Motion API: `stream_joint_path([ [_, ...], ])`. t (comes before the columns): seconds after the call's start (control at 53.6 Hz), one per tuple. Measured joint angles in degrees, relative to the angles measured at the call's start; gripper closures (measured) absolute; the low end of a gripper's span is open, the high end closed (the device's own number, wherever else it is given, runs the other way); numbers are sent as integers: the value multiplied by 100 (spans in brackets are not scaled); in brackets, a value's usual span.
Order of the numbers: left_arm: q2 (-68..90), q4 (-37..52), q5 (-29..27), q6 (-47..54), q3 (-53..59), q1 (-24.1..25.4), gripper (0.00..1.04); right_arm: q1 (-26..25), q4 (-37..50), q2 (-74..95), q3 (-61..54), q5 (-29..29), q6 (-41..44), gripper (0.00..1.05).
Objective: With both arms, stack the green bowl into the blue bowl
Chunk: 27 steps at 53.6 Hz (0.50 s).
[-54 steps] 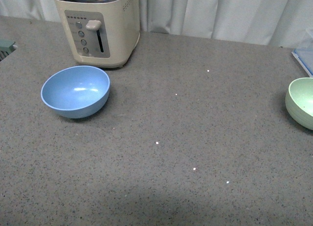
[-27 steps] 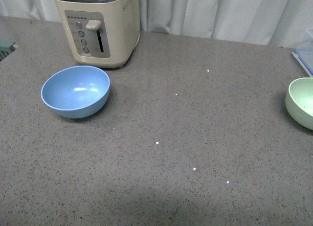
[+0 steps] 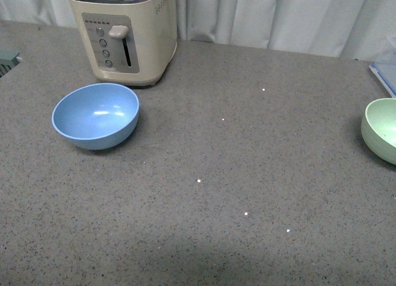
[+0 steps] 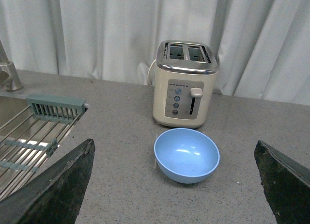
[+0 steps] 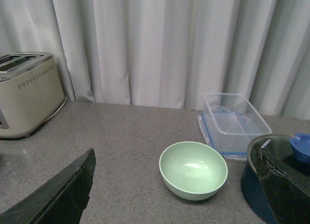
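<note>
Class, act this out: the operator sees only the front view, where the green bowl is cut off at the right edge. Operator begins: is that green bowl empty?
Observer: The right wrist view shows the green bowl whole, upright and empty.
Operator: Anything near it?
Observer: A clear plastic container lies just beyond it, toward the curtain.
Operator: And left of the blue bowl?
Observer: The left wrist view shows a sink with a wire rack across it, apart from the blue bowl.

Blue bowl (image 4: 187,155) upright, just beside toaster (image 4: 186,83) — left gripper (image 4: 173,142) jaws spread wide.
</note>
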<state>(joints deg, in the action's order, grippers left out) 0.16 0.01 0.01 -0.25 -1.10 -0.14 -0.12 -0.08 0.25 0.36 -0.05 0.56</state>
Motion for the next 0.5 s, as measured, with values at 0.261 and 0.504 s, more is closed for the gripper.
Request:
stream_joint_path([
  [0.261,2,0,0,-2,0,0,6,0,0,0,0,0,0,9],
  [0.504,0,0,0,0,0,0,6,0,0,0,0,0,0,9],
])
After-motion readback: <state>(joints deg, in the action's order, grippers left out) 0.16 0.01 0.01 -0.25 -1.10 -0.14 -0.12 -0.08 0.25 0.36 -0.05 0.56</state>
